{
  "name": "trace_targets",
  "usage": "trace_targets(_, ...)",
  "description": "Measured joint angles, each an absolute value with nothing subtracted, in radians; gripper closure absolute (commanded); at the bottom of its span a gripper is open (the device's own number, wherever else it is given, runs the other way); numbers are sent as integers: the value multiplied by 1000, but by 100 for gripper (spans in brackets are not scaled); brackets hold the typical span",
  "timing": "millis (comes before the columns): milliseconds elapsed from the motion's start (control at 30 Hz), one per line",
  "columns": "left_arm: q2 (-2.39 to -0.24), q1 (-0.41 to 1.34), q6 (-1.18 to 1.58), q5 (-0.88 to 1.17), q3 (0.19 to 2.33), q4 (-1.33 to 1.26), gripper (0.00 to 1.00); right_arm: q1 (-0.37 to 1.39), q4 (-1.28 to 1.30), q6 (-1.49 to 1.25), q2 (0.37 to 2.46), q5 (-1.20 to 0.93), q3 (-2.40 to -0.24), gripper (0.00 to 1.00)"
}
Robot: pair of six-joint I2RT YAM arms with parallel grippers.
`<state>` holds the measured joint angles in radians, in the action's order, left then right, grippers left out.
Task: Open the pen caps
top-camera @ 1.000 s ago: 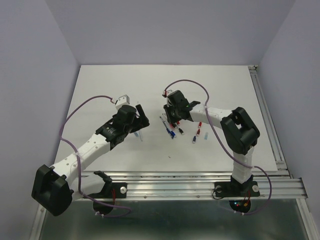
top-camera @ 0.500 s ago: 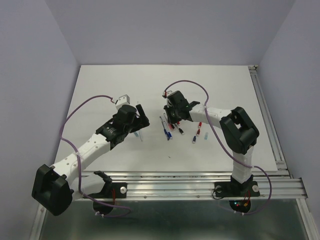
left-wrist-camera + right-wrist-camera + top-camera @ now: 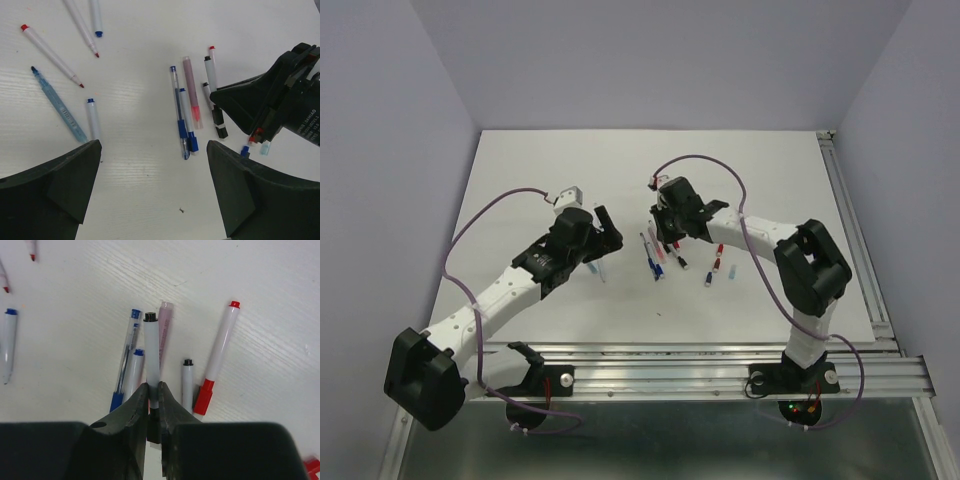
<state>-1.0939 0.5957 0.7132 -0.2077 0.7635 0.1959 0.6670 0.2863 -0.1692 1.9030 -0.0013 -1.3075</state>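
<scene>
The black-tipped white pen (image 3: 151, 352) is clamped in the right gripper (image 3: 153, 391), among the other pens (image 3: 186, 120) laid mid-table (image 3: 520, 170). A red cap (image 3: 203, 400) is seen just right. The left gripper (image 3: 152, 150) is held wide apart, left of them.

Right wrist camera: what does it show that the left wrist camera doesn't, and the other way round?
Only the right wrist view shows the grip close up: the right gripper is shut on a white pen with a black end. Only the left wrist view shows the left gripper, wide open and holding nothing, plus a light-blue pen off to one side. Both show the pink pen and the blue pens lying beside it.
</scene>
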Motion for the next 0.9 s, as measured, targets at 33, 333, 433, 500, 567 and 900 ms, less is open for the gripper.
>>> trace_targets(33,-1095,596,713,-196,764,186,1,667,278,-175,1874,-22,-1296,84)
trace_targets(333,-1098,596,724,-28,738,-36,5,666,160,-262,1654,-314,-1138,84)
trace_targets(433,-1105,596,738,4,724,-84,11,666,89,-326,1624,-423,-1091,84)
trace_targets(500,-1121,596,746,20,723,-109,16,666,47,-360,1614,-472,-1072,84)
trace_targets(567,-1141,596,752,38,718,-132,21,666,9,-392,1603,-516,-1056,84)
trace_targets(900,-1166,596,813,113,694,-197,100,666,-132,-506,1575,-591,-1026,83)
